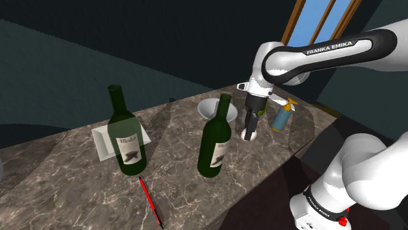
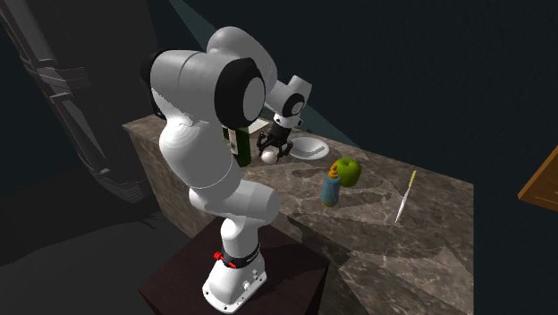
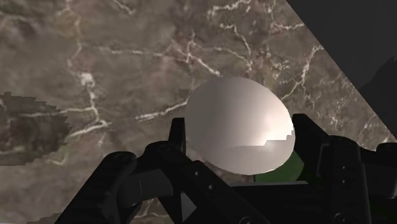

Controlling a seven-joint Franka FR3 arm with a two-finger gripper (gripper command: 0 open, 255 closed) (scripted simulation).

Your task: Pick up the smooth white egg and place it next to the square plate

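Observation:
A smooth white egg (image 3: 240, 118) sits clasped between my two black fingers, with the marble counter (image 3: 127, 70) some way beneath it. In the shoulder view my gripper (image 1: 250, 134) hangs over the counter to the right of the nearer green bottle, with the egg (image 1: 247, 136) at its tips. The white square plate (image 1: 103, 142) lies far to that view's left, partly hidden behind the other green bottle (image 1: 125, 134). The second exterior view shows the egg (image 2: 267, 156) in the gripper (image 2: 271, 152) beyond the arm.
A green wine bottle (image 1: 216, 140) stands between the gripper and the plate. Behind it is a white bowl (image 1: 208, 108). A blue bottle (image 1: 282, 117) and a green apple (image 2: 347, 170) are near the gripper. A red pen (image 1: 150, 202) lies by the front edge, and a knife (image 2: 405, 197) lies further along the counter.

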